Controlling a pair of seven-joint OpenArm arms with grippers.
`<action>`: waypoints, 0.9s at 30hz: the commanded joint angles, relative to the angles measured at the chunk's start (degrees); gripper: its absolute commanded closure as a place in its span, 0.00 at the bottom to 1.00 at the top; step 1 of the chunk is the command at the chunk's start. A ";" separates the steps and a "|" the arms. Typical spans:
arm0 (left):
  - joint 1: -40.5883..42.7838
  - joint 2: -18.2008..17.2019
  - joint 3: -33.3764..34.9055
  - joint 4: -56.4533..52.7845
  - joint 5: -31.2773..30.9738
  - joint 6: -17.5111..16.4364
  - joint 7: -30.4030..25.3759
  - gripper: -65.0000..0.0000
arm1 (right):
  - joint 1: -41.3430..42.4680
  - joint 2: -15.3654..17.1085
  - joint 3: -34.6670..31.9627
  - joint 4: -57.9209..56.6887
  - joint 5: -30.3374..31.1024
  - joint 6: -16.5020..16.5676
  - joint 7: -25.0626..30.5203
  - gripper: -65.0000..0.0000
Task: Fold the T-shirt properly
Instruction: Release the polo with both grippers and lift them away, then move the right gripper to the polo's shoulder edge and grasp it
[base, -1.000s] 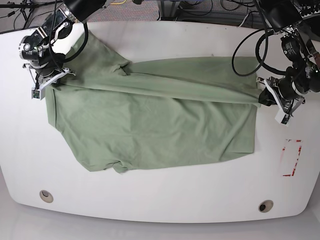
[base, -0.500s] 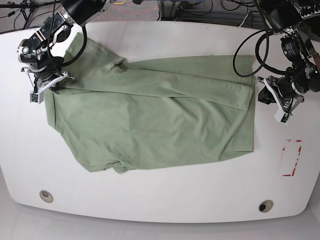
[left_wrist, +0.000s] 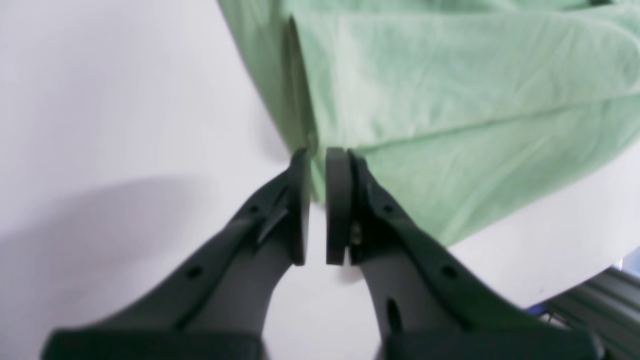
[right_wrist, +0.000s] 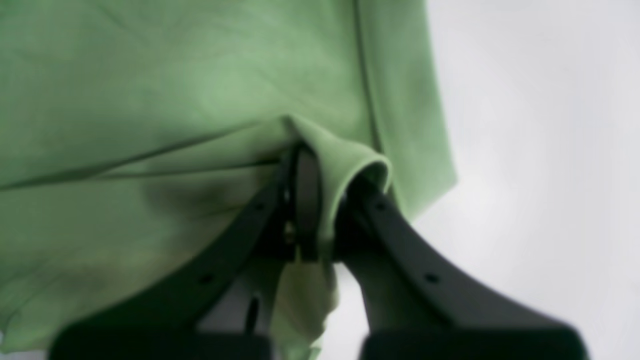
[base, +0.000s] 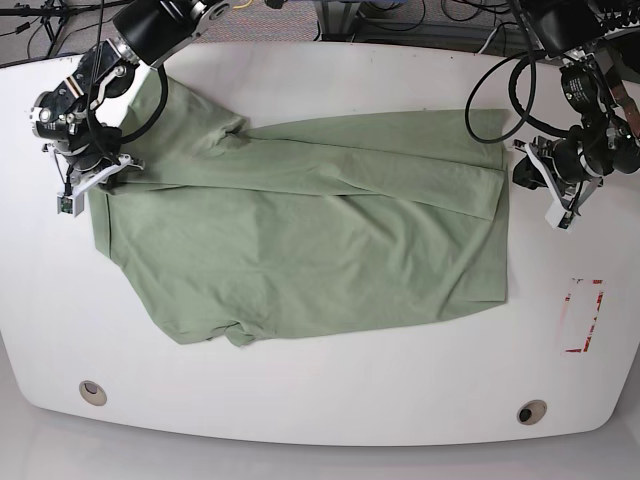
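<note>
Since earlier, our left gripper (left_wrist: 318, 207) dropped the shirt (base: 300, 250), nearly shut, empty, beside its hem; right gripper (right_wrist: 320, 210) pinches cloth. First fold laid; release next.

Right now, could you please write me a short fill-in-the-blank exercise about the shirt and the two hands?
1. The right hand is shut on a fold of the ____.
2. The left hand, shut, holds ____.
3. The shirt is coloured ____.
4. The shirt lies on a ____ table.

Missing words: shirt; nothing; green; white
</note>
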 joint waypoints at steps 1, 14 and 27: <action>-0.66 -1.05 -0.22 0.64 -0.70 -0.08 -0.84 0.94 | 1.99 0.72 -0.20 0.66 0.52 -0.07 1.04 0.97; 1.01 -1.14 0.66 0.55 -0.70 -0.08 -1.85 0.94 | 5.86 1.69 -0.29 0.40 0.60 -0.07 1.04 0.97; 1.72 -1.14 2.33 0.81 -0.70 -0.08 -1.94 0.94 | 8.23 3.71 -1.00 -5.23 0.52 -0.07 1.04 0.92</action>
